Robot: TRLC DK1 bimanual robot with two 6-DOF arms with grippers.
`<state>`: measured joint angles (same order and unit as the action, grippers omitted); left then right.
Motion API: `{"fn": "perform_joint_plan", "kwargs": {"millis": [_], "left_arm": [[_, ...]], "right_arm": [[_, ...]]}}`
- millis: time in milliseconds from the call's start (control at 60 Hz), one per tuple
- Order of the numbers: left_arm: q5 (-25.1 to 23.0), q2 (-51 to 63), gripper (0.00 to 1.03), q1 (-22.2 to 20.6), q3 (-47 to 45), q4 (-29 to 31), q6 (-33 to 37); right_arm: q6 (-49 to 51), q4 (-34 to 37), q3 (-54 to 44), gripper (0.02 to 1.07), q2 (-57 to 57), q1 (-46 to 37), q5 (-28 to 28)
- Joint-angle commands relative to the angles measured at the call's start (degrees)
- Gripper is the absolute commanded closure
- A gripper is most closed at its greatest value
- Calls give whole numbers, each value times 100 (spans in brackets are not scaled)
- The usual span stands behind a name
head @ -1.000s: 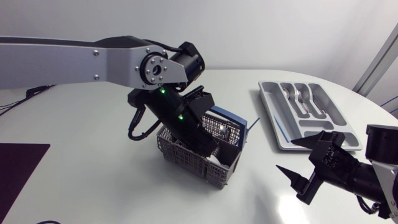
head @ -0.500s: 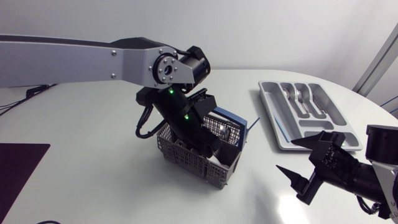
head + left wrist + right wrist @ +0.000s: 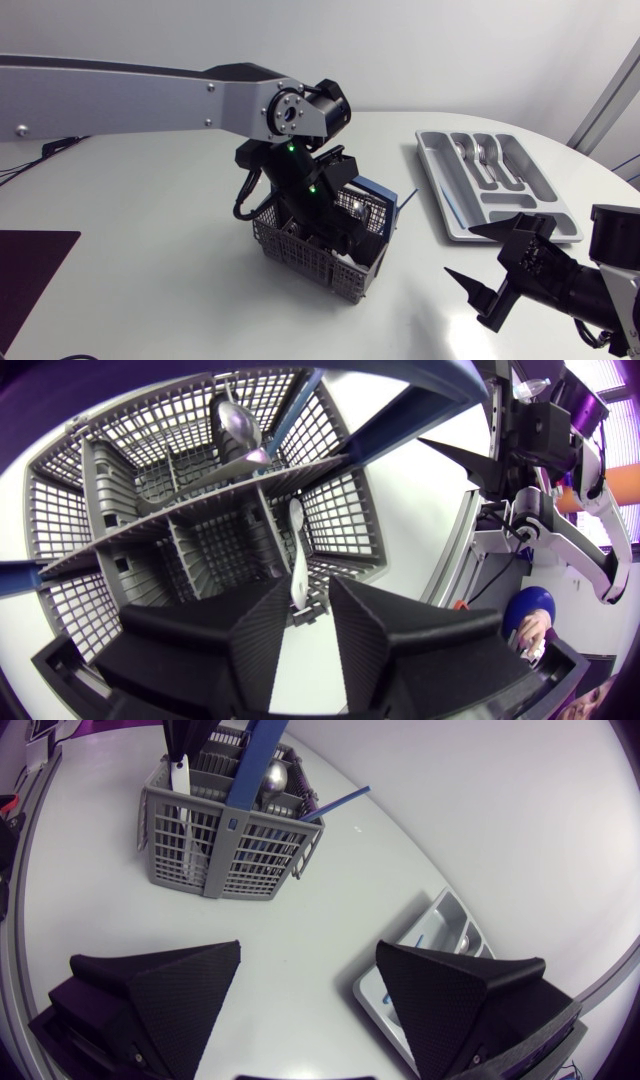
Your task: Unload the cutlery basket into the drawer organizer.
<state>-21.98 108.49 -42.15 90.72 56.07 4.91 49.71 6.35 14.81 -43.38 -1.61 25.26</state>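
Cutlery unloading at a white table (image 3: 140,260). My left pincer (image 3: 300,622) is plunged into a grey plastic mesh cutlery basket (image 3: 300,257) with a blue carrying handle, which stands near the table's middle. Its two black wedge fingers are slightly spread, one on either side of a slim white plastic utensil (image 3: 298,565) that rises from a basket compartment. A gap shows beside the utensil, so I judge it not yet pinched. A shiny metal spoon (image 3: 236,426) leans in a farther compartment.

The silver-grey plastic drawer organizer (image 3: 452,205) lies well apart from the basket, towards my right arm, with a few metal spoons (image 3: 486,152) already in one of its slots. My right pincer (image 3: 460,252) hovers over bare table just beside the organizer's near end, fingers spread wide and holding nothing.

The step in hand looks like grasping the white utensil. To do it well I would centre the utensil between the fingers and close squarely on its flat sides. Then I would lift straight up, so it clears the mesh dividers and the blue handle without tipping the basket.
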Motion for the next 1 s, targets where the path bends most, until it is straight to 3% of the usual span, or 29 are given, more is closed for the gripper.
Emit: {"fn": "perform_joint_plan", "kwargs": {"millis": [0,417,683,983], "left_arm": [[27,252,77,-56,43,211,-95],[326,393,84,-135,-63,290,-60],[343,516,100,-206,-37,378,-51],[607,164,100,-188,201,642,45]], "right_arm": [[82,86,-154,9,40,-15,-29],[118,86,-224,9,189,-33,-29],[118,86,-277,9,268,-41,-29],[118,147,-303,9,462,-33,-65]]}}
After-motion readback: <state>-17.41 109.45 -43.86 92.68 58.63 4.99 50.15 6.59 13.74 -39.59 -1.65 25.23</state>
